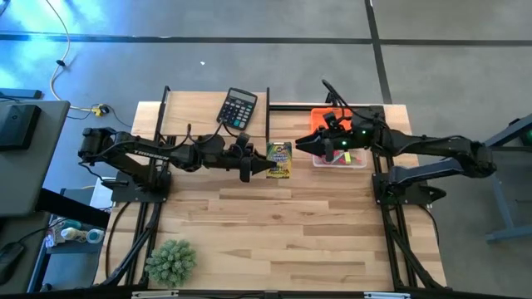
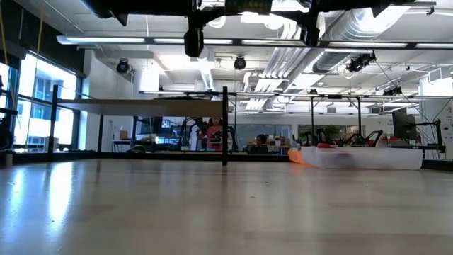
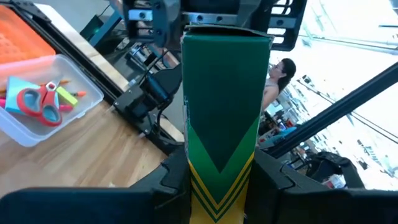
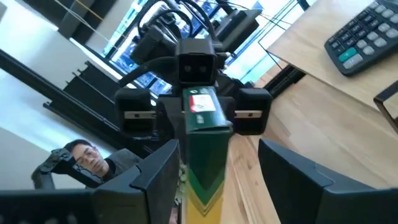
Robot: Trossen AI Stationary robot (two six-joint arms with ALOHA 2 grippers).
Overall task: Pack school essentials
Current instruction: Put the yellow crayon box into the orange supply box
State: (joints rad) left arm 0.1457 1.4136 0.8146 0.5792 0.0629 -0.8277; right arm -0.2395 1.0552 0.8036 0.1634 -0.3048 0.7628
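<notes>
Green-and-yellow crayon box (image 3: pixel 221 118) hanging between left gripper (image 3: pixel 217 180) fingers, clamped | right gripper (image 4: pixel 217 180) fingers standing apart just short of its far end | light, crushable cardboard: gripping flat sides seems wisest

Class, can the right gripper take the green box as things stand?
Probably yes: the right gripper stands open just short of the green box, which the left gripper holds up between the arms with nothing between.

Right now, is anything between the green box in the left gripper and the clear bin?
Only the right gripper: it hangs open between the green and yellow box, held by the left gripper, and the clear bin. Otherwise nothing visible.
</notes>
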